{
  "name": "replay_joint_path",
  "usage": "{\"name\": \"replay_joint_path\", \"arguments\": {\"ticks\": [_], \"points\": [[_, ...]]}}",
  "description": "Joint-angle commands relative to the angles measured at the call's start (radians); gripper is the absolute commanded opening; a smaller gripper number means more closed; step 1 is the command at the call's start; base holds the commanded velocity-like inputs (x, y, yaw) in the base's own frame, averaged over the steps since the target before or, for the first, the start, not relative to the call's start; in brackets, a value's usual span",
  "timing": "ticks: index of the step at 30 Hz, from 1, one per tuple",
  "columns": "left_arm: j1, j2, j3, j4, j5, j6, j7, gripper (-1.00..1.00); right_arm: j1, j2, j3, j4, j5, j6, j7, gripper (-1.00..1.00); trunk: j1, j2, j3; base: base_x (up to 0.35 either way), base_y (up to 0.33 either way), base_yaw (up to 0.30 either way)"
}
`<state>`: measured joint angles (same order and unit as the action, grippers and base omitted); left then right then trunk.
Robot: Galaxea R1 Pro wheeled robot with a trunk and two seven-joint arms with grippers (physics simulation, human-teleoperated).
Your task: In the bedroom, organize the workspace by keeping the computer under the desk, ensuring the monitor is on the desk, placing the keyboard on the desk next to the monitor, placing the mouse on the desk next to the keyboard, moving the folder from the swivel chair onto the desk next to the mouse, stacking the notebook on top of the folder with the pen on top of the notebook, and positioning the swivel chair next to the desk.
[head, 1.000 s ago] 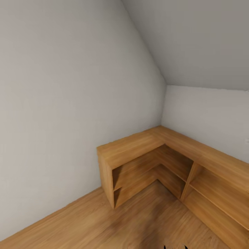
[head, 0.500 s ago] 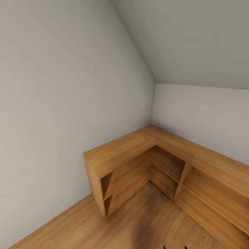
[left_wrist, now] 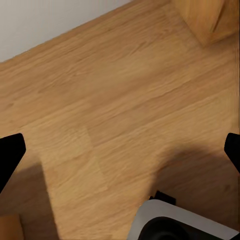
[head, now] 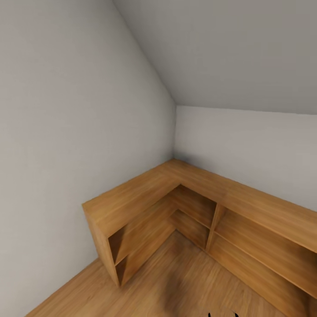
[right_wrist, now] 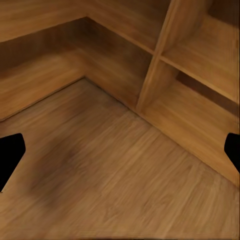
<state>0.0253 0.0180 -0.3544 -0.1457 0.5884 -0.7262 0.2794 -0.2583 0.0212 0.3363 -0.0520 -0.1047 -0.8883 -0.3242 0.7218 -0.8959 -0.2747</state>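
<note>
The desk, computer, monitor, keyboard, mouse, folder, notebook, pen and swivel chair are out of view. My left gripper (left_wrist: pixel 120 152) hangs open over bare wooden floor, its black fingertips (left_wrist: pixel 10 152) far apart at the picture's edges with nothing between them. My right gripper (right_wrist: pixel 120 152) is open as well, fingertips (right_wrist: pixel 9 152) spread wide, and it looks toward the foot of a wooden shelf unit.
A low L-shaped wooden shelf unit (head: pixel 145 193) with open compartments fills the corner between two grey walls, under a sloped ceiling. Its end (left_wrist: pixel 205 20) and compartments (right_wrist: pixel 200 75) appear in the wrist views. Wooden floor (head: pixel 176 286) lies ahead. My white base (left_wrist: pixel 180 222) shows below the left gripper.
The whole head picture has shifted left, so the camera has turned to the right; more of the shelf's right run shows. The shelf itself has not moved.
</note>
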Motion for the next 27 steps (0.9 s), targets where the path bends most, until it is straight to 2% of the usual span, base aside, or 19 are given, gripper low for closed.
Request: {"name": "replay_joint_path", "arguments": {"ticks": [1,27], "points": [[0.001,0.001,-0.009,-0.003,0.002,0.0,0.009,1.0,-0.001,0.0,0.009,0.001,-0.01,-0.003,-0.001,1.0,0.0,-0.001,-0.001,0.062,0.0,-0.295],[0.001,0.001,-0.009,-0.003,0.004,0.001,0.009,1.0,-0.001,0.0,0.01,0.001,-0.01,-0.003,-0.007,1.0,0.0,-0.001,-0.001,0.282,0.0,-0.293]]}}
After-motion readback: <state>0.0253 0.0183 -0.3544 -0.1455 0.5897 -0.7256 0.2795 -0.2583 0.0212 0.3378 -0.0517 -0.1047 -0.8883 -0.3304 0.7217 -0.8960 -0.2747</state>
